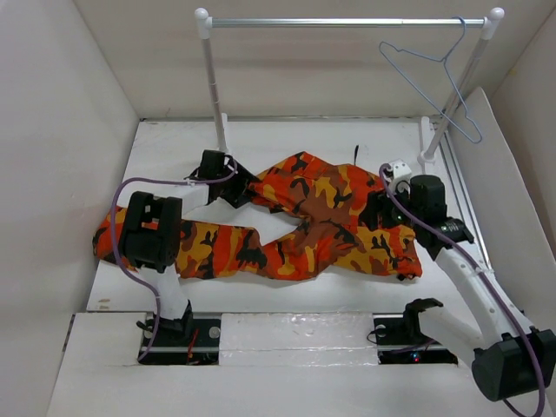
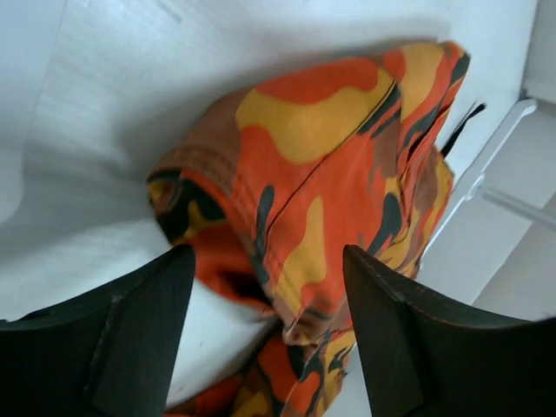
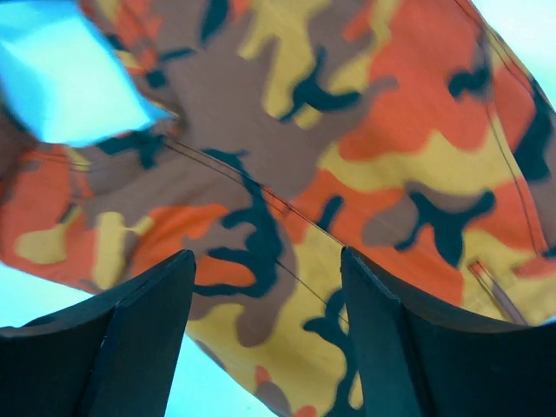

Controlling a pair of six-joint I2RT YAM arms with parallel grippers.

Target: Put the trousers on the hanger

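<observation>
Orange, red, yellow and black cloth is being viewed from above: the trousers are lying flat on the table, long axis running left to right, one leg pointing to the near left. The hanger is hanging on the rail, far right, well apart from them. From the left wrist, the left gripper is being held apart, with a bunched cloth edge between its jaws. From the right wrist, the right gripper is being held apart over flat cloth.
</observation>
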